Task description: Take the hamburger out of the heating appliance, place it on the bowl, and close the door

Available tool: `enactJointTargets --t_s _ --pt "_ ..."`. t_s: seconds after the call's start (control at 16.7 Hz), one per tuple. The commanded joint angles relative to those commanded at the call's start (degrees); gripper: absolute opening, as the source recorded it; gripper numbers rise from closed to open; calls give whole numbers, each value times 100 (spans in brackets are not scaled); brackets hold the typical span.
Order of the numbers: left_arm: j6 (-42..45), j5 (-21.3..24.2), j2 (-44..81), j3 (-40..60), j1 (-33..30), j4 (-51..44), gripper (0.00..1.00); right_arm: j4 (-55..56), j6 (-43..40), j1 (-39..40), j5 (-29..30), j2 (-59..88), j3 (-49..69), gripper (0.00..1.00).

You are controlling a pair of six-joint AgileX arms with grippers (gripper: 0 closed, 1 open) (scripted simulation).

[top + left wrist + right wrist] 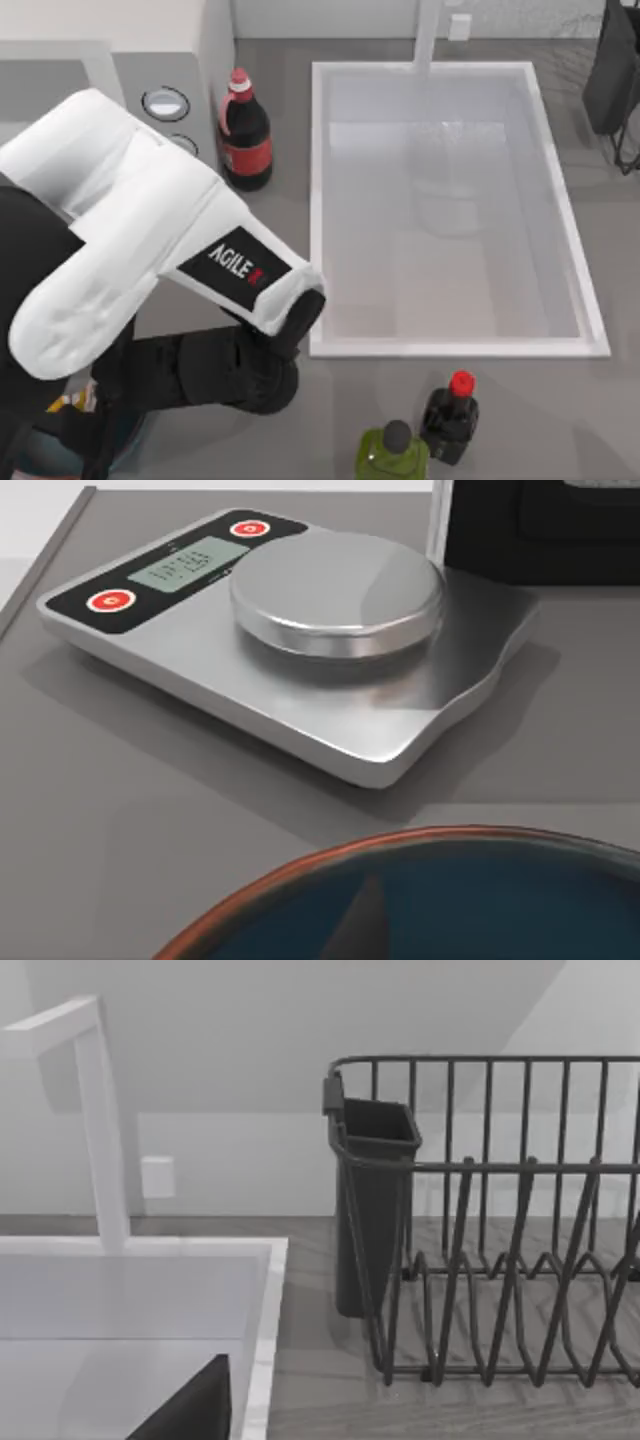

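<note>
Two arms are set at the worktop (560, 420). The left arm (130, 240) is stretched across the area left of the white sink (450, 345), its black forward section reaching down over the bowl (400, 842), which lies well left of the sink's near corner. The left gripper is hidden beneath the arm, and whether it is wide or narrow cannot be told. A small white and orange-yellow patch, taken to be the hamburger (72, 402), is seen beside that black section, above the bowl's edge. The microwave (165, 70) stands left of the sink's far corner, its door covered by the arm. A cola bottle (245, 135) is placed between microwave and sink. A kitchen scale (300, 650) sits just beyond the bowl. A red-capped dark bottle (450, 415) and a green bottle (393, 455) stand in front of the sink. The right arm is parked near the sink's right side, facing a dish rack (500, 1220); its gripper's state cannot be told.
</note>
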Motion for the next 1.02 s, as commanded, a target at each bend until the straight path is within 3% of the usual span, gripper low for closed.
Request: enactJointTargets --t_s 0.66,0.84,1.02 --pt "175 22 -489 -100 -28 -142 100 0 0 0 0 0 0 100" --pt "847 385 -1169 -467 87 424 100 0 0 0 0 0 0 100" --pt "2059 939 -2398 -1059 307 1325 100 0 0 0 0 0 0 100"
